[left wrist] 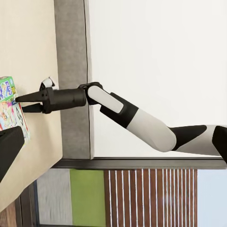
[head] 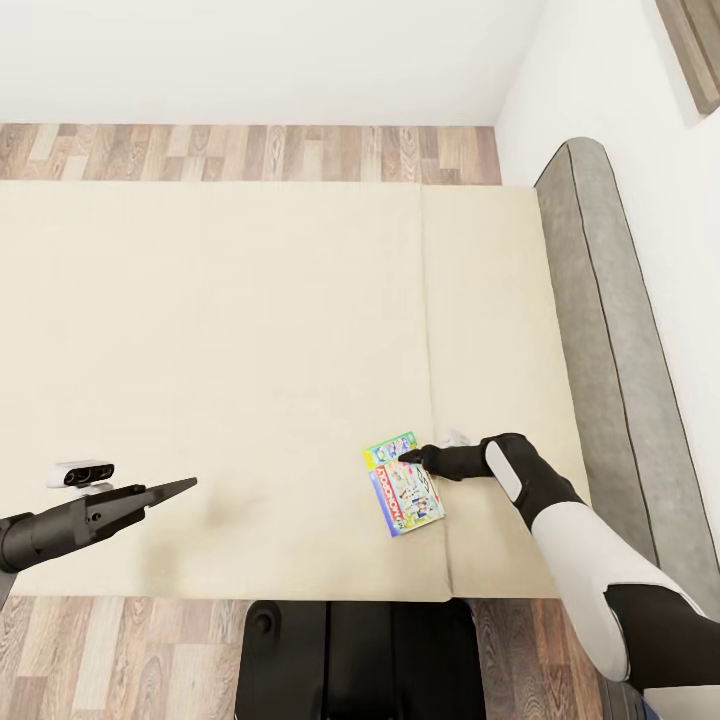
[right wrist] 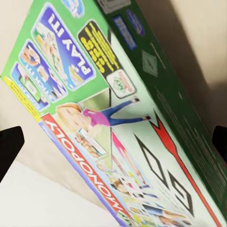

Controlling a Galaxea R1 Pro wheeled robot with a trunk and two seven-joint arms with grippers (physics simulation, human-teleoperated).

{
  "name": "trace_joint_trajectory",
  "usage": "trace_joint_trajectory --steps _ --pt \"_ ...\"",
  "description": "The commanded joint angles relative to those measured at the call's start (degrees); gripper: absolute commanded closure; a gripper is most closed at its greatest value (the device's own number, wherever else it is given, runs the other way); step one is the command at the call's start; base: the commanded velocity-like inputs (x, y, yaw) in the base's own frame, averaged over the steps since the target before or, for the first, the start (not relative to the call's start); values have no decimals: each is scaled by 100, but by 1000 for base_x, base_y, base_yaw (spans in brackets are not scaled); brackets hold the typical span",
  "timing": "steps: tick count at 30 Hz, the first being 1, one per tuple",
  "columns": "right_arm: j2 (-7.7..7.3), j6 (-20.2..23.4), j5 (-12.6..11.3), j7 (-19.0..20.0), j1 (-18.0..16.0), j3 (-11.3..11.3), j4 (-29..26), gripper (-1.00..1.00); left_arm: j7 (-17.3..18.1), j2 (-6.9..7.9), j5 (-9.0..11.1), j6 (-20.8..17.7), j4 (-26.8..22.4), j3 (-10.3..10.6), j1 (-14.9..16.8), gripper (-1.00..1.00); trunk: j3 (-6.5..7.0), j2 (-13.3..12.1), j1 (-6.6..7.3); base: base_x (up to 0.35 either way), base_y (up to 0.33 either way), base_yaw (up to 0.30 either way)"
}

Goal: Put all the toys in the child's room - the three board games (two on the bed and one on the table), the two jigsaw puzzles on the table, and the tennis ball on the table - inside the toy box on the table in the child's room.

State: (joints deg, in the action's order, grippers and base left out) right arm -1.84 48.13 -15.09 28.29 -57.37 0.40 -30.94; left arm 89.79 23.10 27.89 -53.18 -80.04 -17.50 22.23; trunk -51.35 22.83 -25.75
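One board game lies near the front right of the cream bed [head: 220,350]: a green-topped Monopoly box [head: 410,502]. My right gripper [head: 412,458] hovers at its right edge, open, with nothing between its fingers; in the left wrist view its two tips [left wrist: 23,103] stand apart beside the box [left wrist: 9,111]. The right wrist view looks close at the Monopoly lid [right wrist: 118,132], fingertips [right wrist: 9,151] spread wide. My left gripper [head: 188,486] hangs open over the bed's front left, far from the game.
A grey padded headboard [head: 600,330] runs along the bed's right side against the white wall. Wooden floor [head: 250,152] shows beyond the far edge and along the near edge, where my dark base [head: 360,660] stands against the bed.
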Motion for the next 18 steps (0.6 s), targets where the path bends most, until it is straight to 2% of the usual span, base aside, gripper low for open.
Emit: trace_joint_trajectory --steps 1,18 --pt "13 33 -8 10 -2 4 4 -100 21 2 -2 -61 0 1 1 -100 -6 9 -3 0 0 0" --pt "71 122 -17 10 -2 4 308 -100 21 2 -2 -61 1 6 1 -100 -6 9 -3 0 0 0"
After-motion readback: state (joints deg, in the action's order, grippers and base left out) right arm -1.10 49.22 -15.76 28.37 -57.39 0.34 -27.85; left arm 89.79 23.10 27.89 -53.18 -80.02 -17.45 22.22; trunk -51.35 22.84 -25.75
